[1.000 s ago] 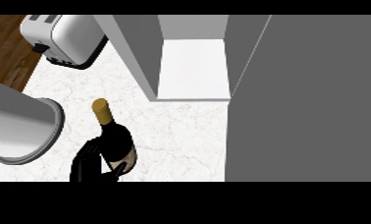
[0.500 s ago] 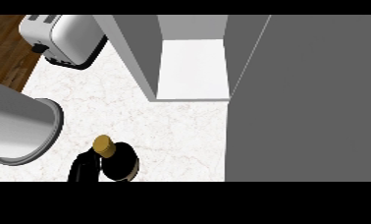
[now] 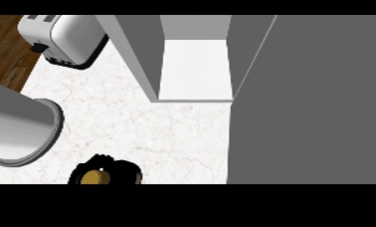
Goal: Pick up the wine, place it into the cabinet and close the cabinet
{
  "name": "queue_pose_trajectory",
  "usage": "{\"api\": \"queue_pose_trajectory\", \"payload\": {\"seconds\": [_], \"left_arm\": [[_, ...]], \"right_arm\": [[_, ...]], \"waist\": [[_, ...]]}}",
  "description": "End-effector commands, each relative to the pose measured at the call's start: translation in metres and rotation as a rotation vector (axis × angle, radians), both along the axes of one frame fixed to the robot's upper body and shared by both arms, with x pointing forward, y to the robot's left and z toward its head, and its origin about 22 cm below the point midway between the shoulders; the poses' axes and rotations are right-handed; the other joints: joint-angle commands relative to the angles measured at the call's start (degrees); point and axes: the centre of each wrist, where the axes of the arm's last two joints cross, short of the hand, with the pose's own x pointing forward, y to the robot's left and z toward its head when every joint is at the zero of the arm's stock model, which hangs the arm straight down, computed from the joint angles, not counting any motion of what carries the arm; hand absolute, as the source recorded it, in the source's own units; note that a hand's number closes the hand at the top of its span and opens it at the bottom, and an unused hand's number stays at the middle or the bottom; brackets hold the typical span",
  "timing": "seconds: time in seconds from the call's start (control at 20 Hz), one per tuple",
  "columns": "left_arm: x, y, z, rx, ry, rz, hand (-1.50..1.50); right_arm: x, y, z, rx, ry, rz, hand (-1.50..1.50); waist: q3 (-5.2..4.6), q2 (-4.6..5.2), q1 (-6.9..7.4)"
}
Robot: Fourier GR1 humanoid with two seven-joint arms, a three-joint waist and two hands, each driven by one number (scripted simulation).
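Dark glass wine bottle w/ gold-capped top (image 3: 96,176) at bottom edge of white marble counter (image 3: 147,121), seen end-on, long axis pointing straight up toward cam. Black hand (image 3: 121,169) curled round it, which arm can't tell. Open grey cabinet w/ white shelf (image 3: 197,69) well apart, up-right; silver toaster (image 3: 64,39) top-left

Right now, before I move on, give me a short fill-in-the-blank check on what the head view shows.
1. The wine bottle shows at the view's ____ edge, its gold top facing the camera.
2. The cabinet stands open, and its white shelf holds ____.
3. The toaster sits on the counter to the ____ of the cabinet.
4. The bottle is ____ the cabinet, not yet inside.

Missing words: lower; nothing; left; outside
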Motion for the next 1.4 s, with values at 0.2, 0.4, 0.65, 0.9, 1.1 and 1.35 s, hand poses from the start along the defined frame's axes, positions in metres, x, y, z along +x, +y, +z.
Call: {"api": "queue_pose_trajectory", "payload": {"seconds": [0.2,0.4,0.65,0.9,1.1,1.35], "left_arm": [[-0.009,-0.015,0.031,-0.069,-0.101,-0.077,1.5],[0.005,-0.025,0.065,-0.071,-0.105,-0.086,1.5],[0.007,-0.04,0.108,-0.078,-0.109,-0.098,1.5],[0.028,-0.081,0.144,-0.077,-0.161,-0.094,1.5],[0.037,-0.089,0.17,-0.061,-0.195,-0.085,1.5],[0.084,-0.096,0.188,-0.083,-0.171,-0.086,1.5]], "right_arm": [[-0.01,-0.009,-0.016,0.018,0.015,0.01,-1.5],[0.002,-0.008,0.005,0.024,0.009,-0.001,-1.5],[0.004,-0.003,-0.008,0.01,0.001,0.015,-1.5],[-0.001,0.0,-0.004,-0.007,0.022,0.016,-1.5],[0.015,0.0,-0.01,0.007,0.011,-0.003,-1.5],[0.015,-0.024,-0.003,0.033,0.007,0.023,-1.5]], "waist": [[-0.16,0.1,-0.08],[-0.18,0.14,0.06],[-0.18,0.15,0.11],[-0.18,0.14,-0.07],[-0.19,0.16,0.05],[-0.2,0.22,-0.22]]}}
